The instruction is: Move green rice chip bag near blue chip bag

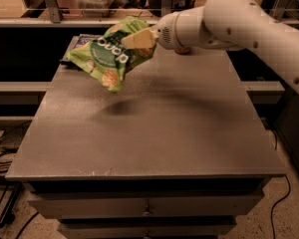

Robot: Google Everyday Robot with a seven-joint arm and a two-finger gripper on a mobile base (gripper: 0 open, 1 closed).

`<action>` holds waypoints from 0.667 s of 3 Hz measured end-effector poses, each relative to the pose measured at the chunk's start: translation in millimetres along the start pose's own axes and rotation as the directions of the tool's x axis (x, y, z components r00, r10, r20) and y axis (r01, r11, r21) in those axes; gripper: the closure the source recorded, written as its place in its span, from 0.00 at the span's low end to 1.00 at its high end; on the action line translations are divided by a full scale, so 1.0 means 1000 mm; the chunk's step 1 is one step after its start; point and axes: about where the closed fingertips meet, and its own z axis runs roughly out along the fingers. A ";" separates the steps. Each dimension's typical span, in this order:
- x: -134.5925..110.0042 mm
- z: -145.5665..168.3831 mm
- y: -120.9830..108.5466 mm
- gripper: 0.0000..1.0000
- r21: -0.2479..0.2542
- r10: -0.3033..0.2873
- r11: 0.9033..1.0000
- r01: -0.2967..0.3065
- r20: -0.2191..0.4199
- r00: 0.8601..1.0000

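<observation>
My gripper (137, 39) is starting to open on the green rice chip bag (105, 54) and holds it in the air above the far left part of the grey table (154, 133). The bag hangs tilted, with its dark green circle and white lettering facing me and its shadow on the table below. The blue chip bag (78, 42) lies flat at the table's far left corner. It is mostly hidden behind the green bag; only a dark strip of it shows. My white arm (229, 19) reaches in from the upper right.
A reddish object (182, 50) peeks out under my arm at the table's far side. A shelf with clutter runs behind the table. Drawers (147, 208) are below the front edge. Cables lie on the floor at the left and right.
</observation>
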 end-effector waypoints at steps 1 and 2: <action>0.007 0.039 -0.015 0.59 0.009 0.083 0.997 -0.083 -0.010 0.996; 0.022 0.081 -0.035 0.27 -0.010 0.131 0.991 -0.132 -0.069 0.989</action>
